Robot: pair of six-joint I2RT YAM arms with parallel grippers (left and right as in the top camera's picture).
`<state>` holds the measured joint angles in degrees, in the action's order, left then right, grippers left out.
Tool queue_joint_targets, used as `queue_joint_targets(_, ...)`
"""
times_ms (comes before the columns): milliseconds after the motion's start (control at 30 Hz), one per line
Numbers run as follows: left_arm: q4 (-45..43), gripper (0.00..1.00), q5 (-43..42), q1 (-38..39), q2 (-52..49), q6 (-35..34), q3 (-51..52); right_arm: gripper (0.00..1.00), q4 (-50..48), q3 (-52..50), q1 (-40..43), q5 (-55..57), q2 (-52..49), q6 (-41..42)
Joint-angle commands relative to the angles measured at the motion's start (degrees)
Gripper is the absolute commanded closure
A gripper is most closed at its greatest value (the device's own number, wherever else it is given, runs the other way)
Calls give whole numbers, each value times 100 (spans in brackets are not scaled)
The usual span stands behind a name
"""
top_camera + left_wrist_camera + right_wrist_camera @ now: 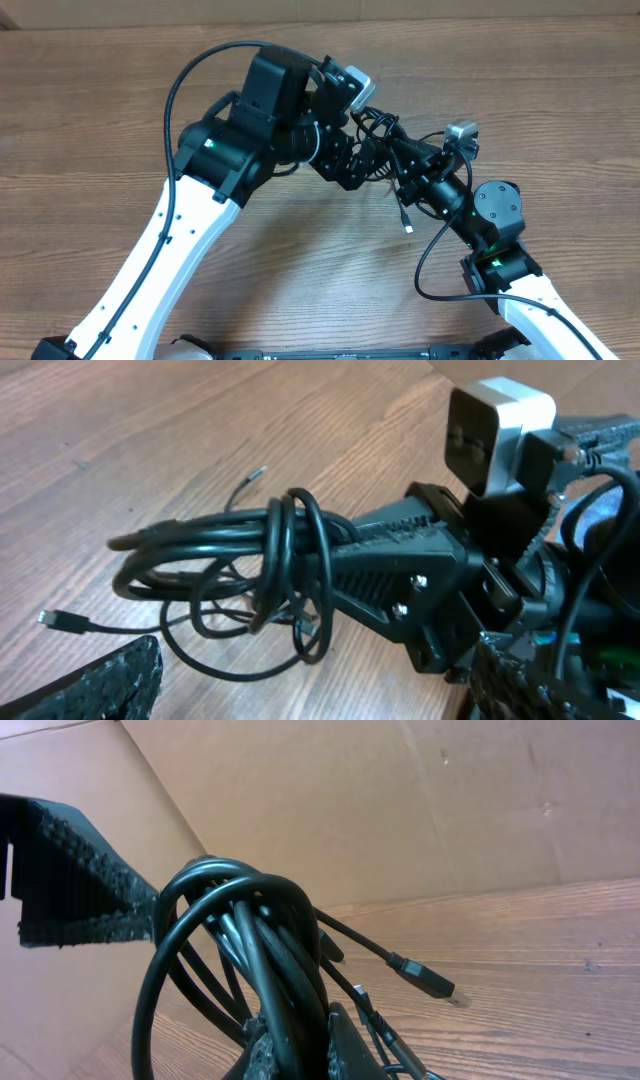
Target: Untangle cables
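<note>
the cables (200, 545), thin black cords, hang bunched in tangled loops, one plug end (57, 620) trailing below.

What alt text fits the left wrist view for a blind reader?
The right gripper, shut, holds a looped bundle of black cables over the wooden table, one plug end trailing left. The left gripper, open, frames the bottom corners.

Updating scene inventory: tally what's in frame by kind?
Cable bundle: 1, strands too tangled to count
Tools: 2, left tool open, right tool shut on the cable bundle
Wooden table: 1
Total: 4
</note>
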<state>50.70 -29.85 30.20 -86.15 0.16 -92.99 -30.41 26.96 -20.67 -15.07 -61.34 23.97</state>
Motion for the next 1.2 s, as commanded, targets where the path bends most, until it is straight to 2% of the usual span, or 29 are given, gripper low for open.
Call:
queue_joint_targets(0,94,3,-179,35,-103,138,-129,93,-70,48,-22,-24,79,4)
queue_joint_targets(233,195,9,-177,37,-195,160,-129,93,-70,48,-22,-20,79,4)
queue_joint_targets(333,155,7,-299,39,-251,378,-129,93,-70,48,-22,-22,79,4)
queue_joint_targets(433,109,0,-389,44,-356,509,-129,93,-70,48,-22,-22,79,4)
queue_joint_targets(933,-382,0,-916,63,-787,498,-129,93,-70,48,-22,-22,79,4)
queue_joint_targets(1167,-400,0,-721,55,-787,476,-129,93,-70,48,-22,-22,79,4)
